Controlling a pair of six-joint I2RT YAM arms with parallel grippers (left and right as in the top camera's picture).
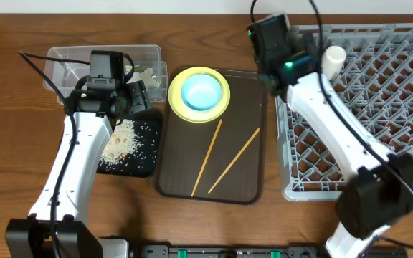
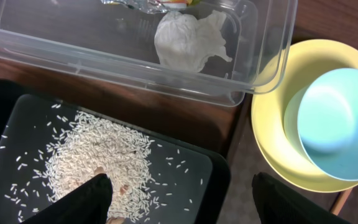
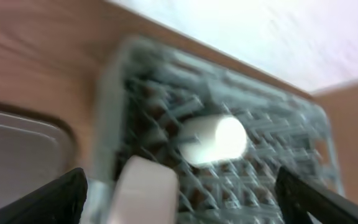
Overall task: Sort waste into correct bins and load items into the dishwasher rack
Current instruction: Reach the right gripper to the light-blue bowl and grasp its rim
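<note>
Done: rice [image 2: 98, 162] in black tray [image 2: 210, 180], tissue [image 2: 185, 40] in tub [image 2: 104, 62], cup [image 1: 333, 57] in rack [image 1: 378, 107]. Yours to load: plate [image 1: 178, 97], bowl [image 1: 201, 92], chopsticks [image 1: 208, 158]. Both released: left pincer [image 2: 180, 183], right pincer [image 3: 179, 177].

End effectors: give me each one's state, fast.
Left end effector: open, empty, above the rice.
Right end effector: open, at the dishwasher rack; view blurred.
</note>
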